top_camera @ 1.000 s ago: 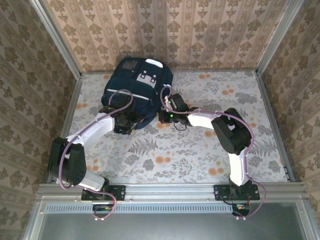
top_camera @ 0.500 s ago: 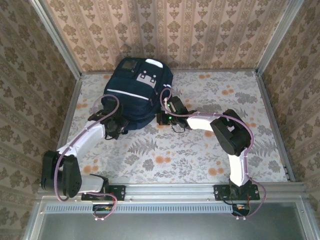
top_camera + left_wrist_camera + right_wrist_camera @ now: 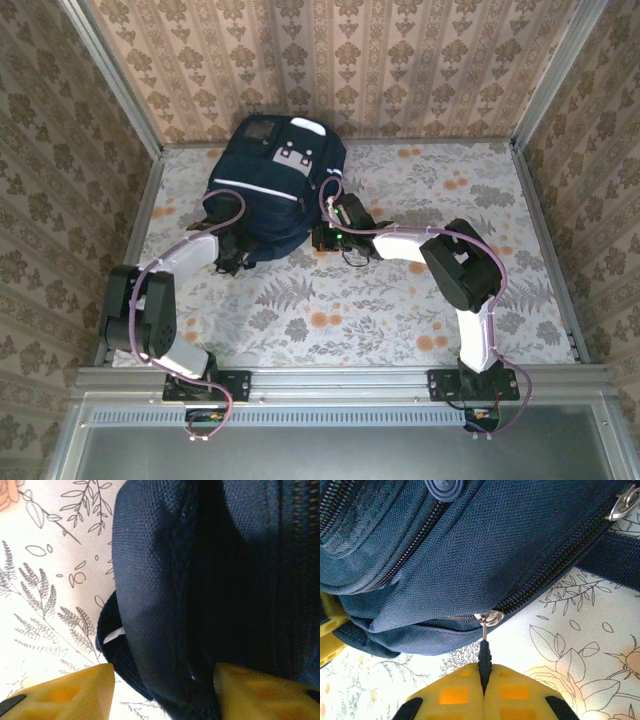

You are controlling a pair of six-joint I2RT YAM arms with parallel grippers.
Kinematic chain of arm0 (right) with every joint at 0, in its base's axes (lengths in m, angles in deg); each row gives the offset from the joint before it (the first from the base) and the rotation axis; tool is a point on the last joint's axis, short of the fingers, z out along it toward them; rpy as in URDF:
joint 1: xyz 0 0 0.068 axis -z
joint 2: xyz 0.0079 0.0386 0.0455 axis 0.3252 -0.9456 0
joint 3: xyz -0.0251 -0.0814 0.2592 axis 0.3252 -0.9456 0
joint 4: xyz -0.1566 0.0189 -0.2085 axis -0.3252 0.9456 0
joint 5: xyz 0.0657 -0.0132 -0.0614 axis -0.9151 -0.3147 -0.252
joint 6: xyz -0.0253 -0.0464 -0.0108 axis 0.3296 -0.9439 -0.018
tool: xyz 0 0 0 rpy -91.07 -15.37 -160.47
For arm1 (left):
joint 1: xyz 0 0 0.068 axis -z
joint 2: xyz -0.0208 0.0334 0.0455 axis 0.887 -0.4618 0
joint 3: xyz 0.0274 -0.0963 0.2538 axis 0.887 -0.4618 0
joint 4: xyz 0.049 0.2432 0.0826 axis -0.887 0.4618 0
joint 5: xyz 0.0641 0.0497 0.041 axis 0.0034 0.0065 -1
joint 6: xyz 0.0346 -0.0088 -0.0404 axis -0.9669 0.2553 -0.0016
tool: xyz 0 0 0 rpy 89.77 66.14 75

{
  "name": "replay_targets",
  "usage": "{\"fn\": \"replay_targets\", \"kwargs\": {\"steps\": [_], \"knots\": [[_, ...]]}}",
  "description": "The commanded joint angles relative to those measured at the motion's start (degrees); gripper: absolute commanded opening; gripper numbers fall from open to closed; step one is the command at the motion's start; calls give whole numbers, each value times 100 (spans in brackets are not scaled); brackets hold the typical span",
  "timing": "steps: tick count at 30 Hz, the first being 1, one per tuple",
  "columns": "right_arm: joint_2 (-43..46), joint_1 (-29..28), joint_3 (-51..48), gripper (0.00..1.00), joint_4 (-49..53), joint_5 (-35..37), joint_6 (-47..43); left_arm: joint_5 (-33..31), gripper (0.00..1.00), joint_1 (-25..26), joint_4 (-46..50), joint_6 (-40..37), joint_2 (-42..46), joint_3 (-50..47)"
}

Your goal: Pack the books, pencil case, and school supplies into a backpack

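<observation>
Left elbow (image 3: 140, 300) shifted; left end effector (image 3: 162, 685) spread astride one backpack (image 3: 270, 185); right end effector (image 3: 484, 680) pinching zipper pull (image 3: 484, 652).

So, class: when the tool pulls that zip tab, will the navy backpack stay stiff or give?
Probably gives: the backpack fabric folds and sags near the zip tab pinched in the right tool. It looks bulky, so likely heavy to drag.
</observation>
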Motion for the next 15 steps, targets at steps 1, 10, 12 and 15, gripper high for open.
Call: {"fn": "replay_targets", "kwargs": {"steps": [1,10,12,15], "knots": [[86,-70,26,0,-200,-226,-10,42,55,-41,-100,-159,-245,143],[99,20,-9,0,195,84,-302,-353,0,-123,406,-212,-212,237],[118,103,3,0,407,205,-453,-467,0,-234,588,-181,-71,194],[102,274,-28,0,627,359,-599,-490,0,-443,735,-127,201,83]]}}
